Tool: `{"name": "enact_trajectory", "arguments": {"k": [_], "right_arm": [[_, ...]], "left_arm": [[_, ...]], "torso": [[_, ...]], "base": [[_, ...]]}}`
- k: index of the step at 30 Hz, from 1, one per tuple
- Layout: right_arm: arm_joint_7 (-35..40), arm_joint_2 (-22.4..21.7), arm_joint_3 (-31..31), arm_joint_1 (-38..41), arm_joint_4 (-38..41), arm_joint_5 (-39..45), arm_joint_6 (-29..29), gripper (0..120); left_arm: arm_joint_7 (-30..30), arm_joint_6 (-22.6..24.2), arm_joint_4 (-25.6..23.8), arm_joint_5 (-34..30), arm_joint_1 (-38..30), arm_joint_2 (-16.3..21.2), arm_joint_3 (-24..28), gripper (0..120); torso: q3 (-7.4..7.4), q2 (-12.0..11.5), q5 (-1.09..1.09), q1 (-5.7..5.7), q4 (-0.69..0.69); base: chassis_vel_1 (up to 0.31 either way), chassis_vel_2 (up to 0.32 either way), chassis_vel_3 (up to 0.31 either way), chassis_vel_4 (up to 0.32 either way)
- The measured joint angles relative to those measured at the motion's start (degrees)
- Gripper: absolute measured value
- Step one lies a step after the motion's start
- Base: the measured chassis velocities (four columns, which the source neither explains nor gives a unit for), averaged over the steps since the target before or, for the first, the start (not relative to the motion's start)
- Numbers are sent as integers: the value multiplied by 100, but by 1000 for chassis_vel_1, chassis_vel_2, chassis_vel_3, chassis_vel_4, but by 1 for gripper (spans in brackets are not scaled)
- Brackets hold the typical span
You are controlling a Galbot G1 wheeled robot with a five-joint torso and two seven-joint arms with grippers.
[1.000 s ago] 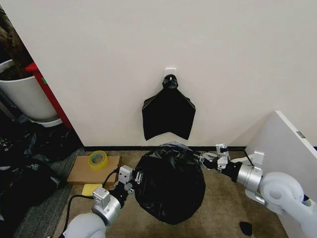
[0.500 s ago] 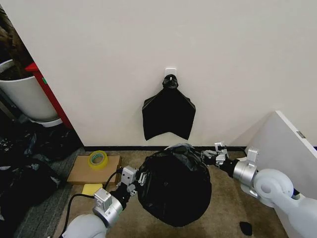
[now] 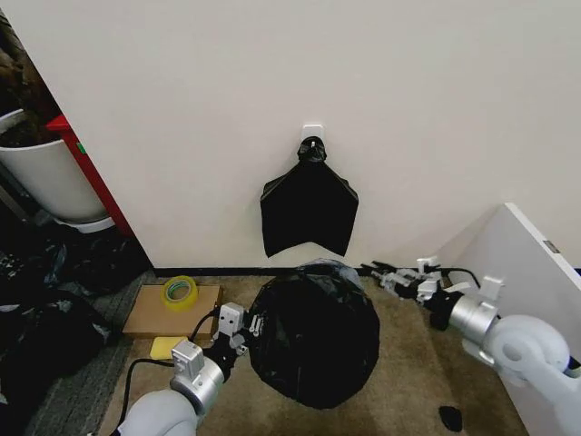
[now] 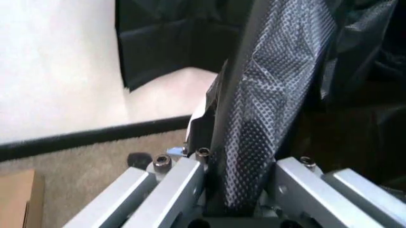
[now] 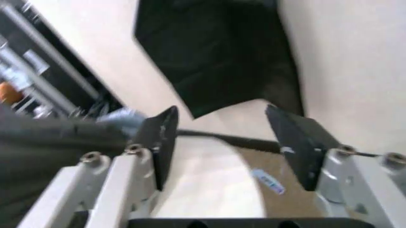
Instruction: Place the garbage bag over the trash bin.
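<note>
On the tan carpet, the glossy, crinkled black plastic garbage bag (image 3: 313, 338) bulges; the left gripper (image 3: 243, 328) pinches its edge, while the right gripper (image 3: 399, 278) hangs spread beside it, near the wall.

head high, wrists close, sharing wall (image 3: 436, 109)

Trash bin (image 3: 313, 341) hidden under garbage bag (image 3: 318, 318)

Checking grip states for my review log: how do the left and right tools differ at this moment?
The left tool is shut on a fold of the garbage bag, at the bag's left side; the right tool is open with nothing between its fingers. In the head view the left tool touches the bag, while the right tool sits apart from it, near the wall. Both are well above the carpet.
</note>
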Motion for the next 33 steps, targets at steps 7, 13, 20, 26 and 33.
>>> {"name": "enact_trajectory", "arguments": {"k": [7, 13, 20, 26, 33], "right_arm": [[158, 5, 321, -246, 43, 78, -1, 83], [1022, 193, 268, -441, 974, -502, -287, 88], [2126, 584, -615, -568, 2478, -1655, -1215, 56], [2778, 886, -1420, -473, 2517, -2332, -1730, 33], [3339, 1140, -2095, -199, 2239, -2719, -2087, 8]], "left_arm": [[-179, 53, 169, -99, -123, -93, 42, 0], [-803, 398, 302, -162, -298, -352, 158, 0], [-1579, 777, 655, -350, -571, -908, 352, 0], [-1981, 879, 721, -460, -791, -1193, 637, 0], [-2162, 975, 682, -372, -918, -1333, 972, 0]], "torso": [[0, 0, 0, 0, -1], [0, 0, -1, 0, -1], [0, 0, -1, 0, -1], [0, 0, 0, 0, 0], [0, 0, 1, 0, 0]], "base": [[0, 0, 0, 0], [0, 0, 0, 0], [0, 0, 0, 0], [0, 0, 0, 0], [0, 0, 0, 0]]}}
